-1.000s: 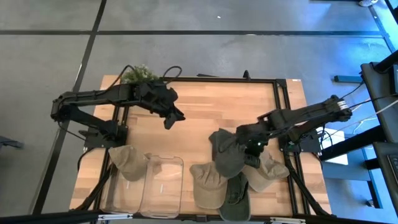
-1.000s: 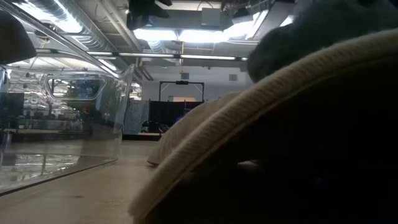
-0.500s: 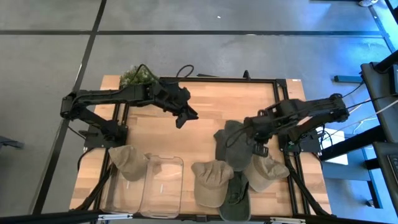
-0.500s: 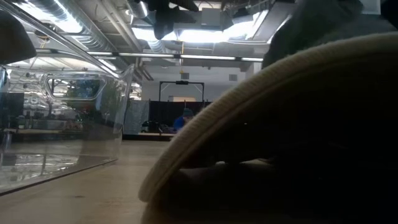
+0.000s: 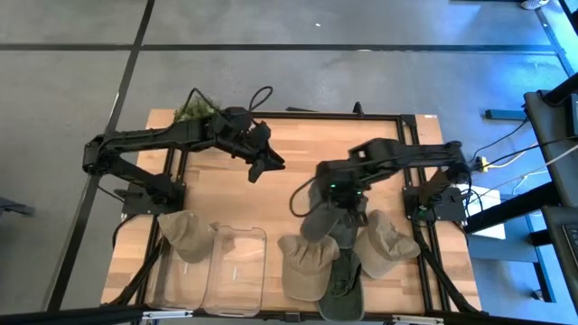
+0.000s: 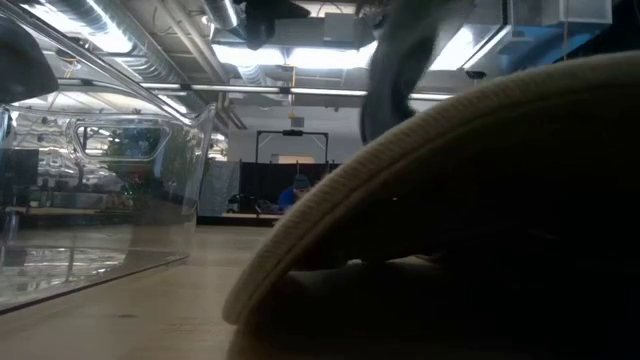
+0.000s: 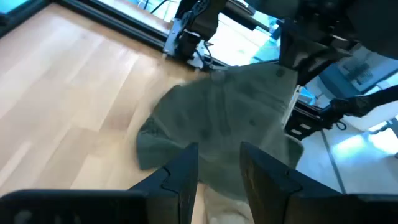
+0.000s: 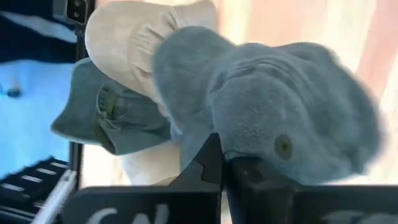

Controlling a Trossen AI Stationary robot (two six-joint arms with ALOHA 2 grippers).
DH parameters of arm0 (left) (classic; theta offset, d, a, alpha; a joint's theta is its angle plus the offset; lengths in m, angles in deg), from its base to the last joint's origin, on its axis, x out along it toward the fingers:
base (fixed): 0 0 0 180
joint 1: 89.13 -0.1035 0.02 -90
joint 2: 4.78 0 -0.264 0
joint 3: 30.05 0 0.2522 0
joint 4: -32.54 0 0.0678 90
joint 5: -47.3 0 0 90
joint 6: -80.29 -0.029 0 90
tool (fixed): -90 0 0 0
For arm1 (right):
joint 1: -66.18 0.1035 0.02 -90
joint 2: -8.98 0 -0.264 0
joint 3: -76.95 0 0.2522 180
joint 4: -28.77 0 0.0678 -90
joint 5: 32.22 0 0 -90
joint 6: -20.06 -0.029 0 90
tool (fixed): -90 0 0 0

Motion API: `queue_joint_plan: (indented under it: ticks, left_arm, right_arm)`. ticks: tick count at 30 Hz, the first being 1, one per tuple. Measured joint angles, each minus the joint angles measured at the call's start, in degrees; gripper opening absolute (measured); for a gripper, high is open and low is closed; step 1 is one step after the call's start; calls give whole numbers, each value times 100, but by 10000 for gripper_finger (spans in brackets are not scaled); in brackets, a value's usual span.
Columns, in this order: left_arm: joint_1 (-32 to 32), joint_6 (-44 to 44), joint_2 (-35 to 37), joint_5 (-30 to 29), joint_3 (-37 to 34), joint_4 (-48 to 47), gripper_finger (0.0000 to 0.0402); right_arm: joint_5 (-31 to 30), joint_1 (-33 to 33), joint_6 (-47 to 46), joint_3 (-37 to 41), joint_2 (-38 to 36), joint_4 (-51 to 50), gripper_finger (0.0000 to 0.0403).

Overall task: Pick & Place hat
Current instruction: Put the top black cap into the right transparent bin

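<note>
Far left, at about 8 o'clock on the pale wooden slatted table (image 5: 298,149): one tan fabric cap (image 5: 185,235), lying over the left part of the clear plastic bin (image 5: 237,266), with nothing visible in the right part.

Your left gripper (image 5: 264,164) hovers at about 11 o'clock over bare boards, fingers parted a little, nothing between them. Its wrist camera looks straight across at the lifted hat.

Right of centre, your right gripper (image 5: 336,193) is pinched tight on the crown of the grey-green soft bucket hat (image 5: 322,217). The hat hangs from the pinch, its loose brim trailing toward 6 o'clock over the tan and dark green caps (image 5: 348,257) heaped at 5 o'clock.

The relation to mind: the bin lies toward 8 o'clock from the held hat. The right arm already has it; my judgement is the carry runs leftward.
</note>
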Motion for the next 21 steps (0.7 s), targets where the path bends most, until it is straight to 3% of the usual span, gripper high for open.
queue_joint_plan:
  ticks: [5,11,21]
  left_arm:
    - [-24,-5,377,-269,0,-509,114]
    - [-24,-7,663,-732,0,-770,114]
    - [-24,-289,385,-581,0,-898,113]
  right_arm:
    - [-164,-225,653,-426,225,-2,2]
    - [-256,-375,379,-504,384,-10,2]
    - [-46,-105,403,-498,852,-6,3]
